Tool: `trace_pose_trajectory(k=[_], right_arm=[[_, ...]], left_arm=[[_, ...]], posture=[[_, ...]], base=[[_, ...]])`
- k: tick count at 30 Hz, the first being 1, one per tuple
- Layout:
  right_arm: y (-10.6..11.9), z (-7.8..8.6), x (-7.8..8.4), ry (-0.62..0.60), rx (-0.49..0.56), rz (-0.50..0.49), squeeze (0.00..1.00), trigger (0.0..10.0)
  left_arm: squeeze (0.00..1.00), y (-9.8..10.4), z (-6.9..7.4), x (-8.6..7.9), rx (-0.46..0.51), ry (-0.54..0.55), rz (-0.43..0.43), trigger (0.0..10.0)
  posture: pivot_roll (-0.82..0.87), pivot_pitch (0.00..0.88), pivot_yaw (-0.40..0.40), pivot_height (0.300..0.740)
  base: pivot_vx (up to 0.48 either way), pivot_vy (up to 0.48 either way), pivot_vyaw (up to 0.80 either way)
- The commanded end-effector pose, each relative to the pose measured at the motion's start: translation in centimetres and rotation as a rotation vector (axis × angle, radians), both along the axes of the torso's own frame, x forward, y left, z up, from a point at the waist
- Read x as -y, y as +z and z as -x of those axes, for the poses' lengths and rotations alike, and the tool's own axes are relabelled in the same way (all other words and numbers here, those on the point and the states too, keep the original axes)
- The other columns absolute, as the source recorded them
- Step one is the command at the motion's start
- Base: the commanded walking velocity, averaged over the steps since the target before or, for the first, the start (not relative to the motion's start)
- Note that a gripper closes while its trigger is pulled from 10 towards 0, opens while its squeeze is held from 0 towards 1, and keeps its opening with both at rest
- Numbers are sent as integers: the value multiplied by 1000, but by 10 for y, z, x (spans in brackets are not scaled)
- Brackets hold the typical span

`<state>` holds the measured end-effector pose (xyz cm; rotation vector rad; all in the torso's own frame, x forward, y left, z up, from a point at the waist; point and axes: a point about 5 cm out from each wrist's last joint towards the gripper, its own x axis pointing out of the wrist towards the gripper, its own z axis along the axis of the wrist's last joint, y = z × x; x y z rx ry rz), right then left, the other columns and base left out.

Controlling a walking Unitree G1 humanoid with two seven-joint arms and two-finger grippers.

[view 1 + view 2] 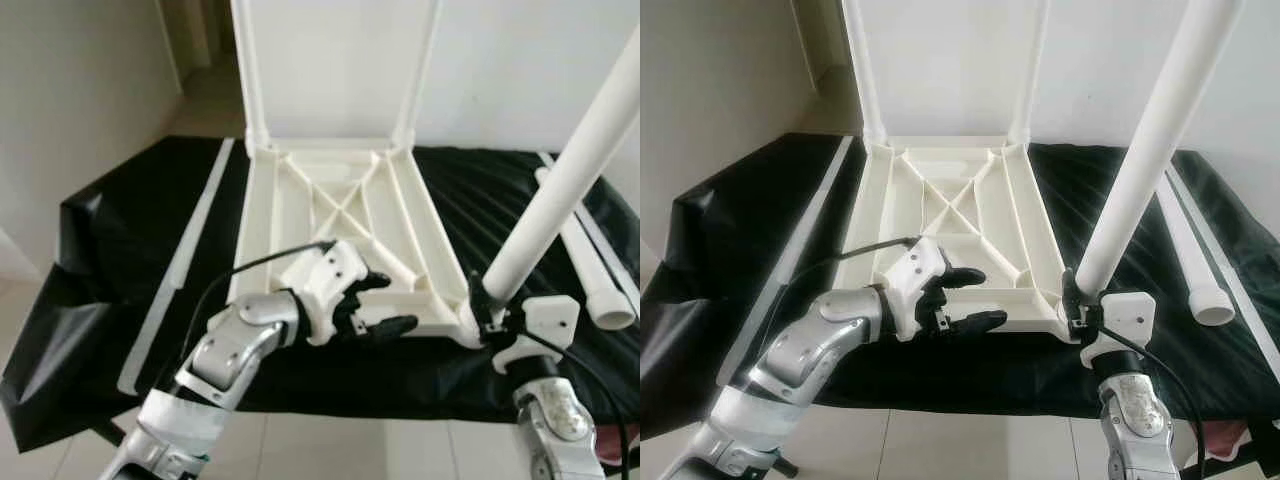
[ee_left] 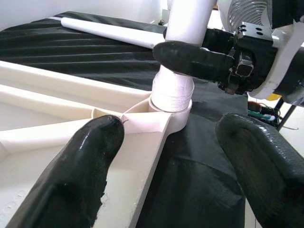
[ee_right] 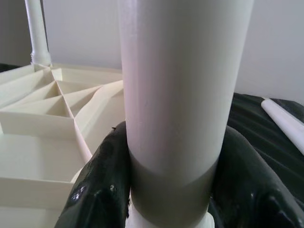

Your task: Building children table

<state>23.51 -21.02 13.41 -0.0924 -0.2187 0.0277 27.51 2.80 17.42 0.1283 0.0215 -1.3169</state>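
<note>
Upturned tabletop (image 1: pixel 950 225) on the black-draped bench (image 1: pixel 740 230). We see the right gripper (image 1: pixel 1077 300) clamped on the leg (image 1: pixel 1140 170) standing in the 5 o'clock corner socket; the left gripper (image 1: pixel 965 298), spread, hovers over the near rim. Next, we judge, screw it home. No legible writing

Cream tabletop (image 1: pixel 950 215) inverted; leg (image 1: pixel 1145 150) upright at corner socket.

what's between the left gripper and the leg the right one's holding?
Left eye view: the near rim of the upturned tabletop runs from the left gripper to the corner socket holding the leg, which the right gripper clamps.
</note>
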Motion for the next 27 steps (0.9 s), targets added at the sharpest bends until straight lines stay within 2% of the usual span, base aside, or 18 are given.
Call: trace_pose_trajectory(k=[1, 9, 22, 27], right_arm=[[-17, -1, 4, -13, -98, -81, 0, 10000], [-24, -2, -1, -6, -143, -155, 0, 10000], [-33, -10, 1, -48, -266, -175, 0, 10000], [-30, -14, -1, -42, -292, -244, 0, 10000]], left_arm=[[0, 3, -1, -2, 17, 33, -7, 10000], [0, 4, -2, -4, 20, 41, -6, 10000], [0, 5, -2, -5, 18, 52, -7, 10000], [0, 6, -2, -5, 16, 53, -1, 10000]], posture=[[-23, 0, -6, 740], [-21, 0, -4, 740], [-15, 3, -7, 740], [-16, 2, -10, 740]], base=[[0, 0, 0], [0, 0, 0], [0, 0, 0], [0, 0, 0]])
